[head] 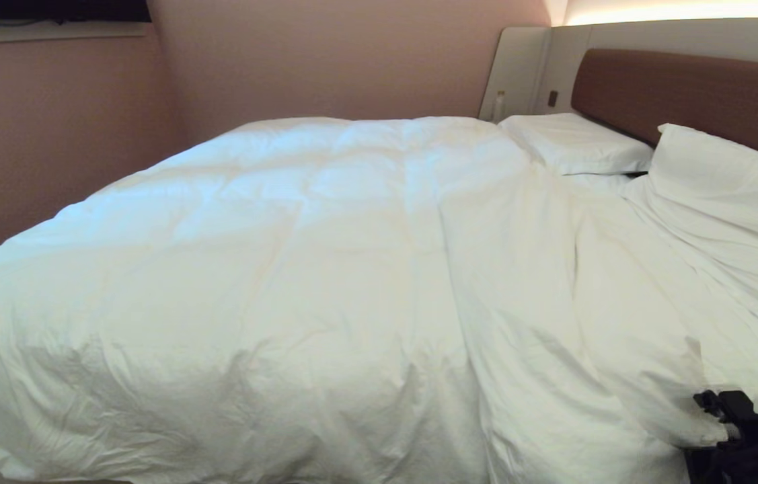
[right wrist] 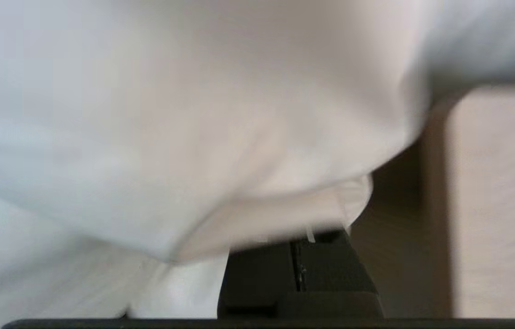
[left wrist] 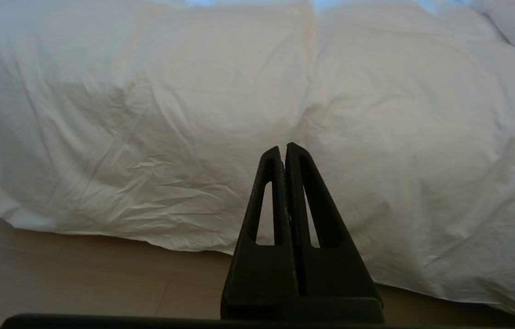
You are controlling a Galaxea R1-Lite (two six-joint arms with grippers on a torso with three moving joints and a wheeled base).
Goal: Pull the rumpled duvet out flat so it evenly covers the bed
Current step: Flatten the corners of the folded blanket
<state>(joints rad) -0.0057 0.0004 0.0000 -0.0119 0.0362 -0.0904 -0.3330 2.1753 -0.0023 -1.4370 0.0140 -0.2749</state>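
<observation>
A: Where the right gripper (head: pixel 732 420) sat at the near right corner of the bed (head: pixel 688 94), what was logged for it?

B: Item one: right gripper, low beside the bed, jaws together, clamped on a fold of the duvet (head: pixel 298 269). The right wrist view showed white cloth bunched over the black fingers (right wrist: pixel 326 269), hiding the tips. Risk: only a thin fold seemed pinched, so a hard tug could have slipped it free.

A: And the other arm?

B: Item two: left gripper (left wrist: pixel 283 151), fingers pressed together on nothing, parked apart from the duvet's hanging side, above the wooden floor (left wrist: pixel 79 278). Risk: with one arm pulling, the cover might have skewed instead of spreading evenly.

A: The duvet itself?

B: Item three: duvet, lying across most of the bed and draping over the near edge; a long ridge ran toward the pillows (head: pixel 577 144); the right strip looked rumpled. Risk: dragging the corner outward could have hauled too much off the near side.

A: Farthest?

B: Item four: pillows, two, against the headboard (head: pixel 688 94). Risk: a pull toward them might have buried or shifted the nearer one.
</observation>
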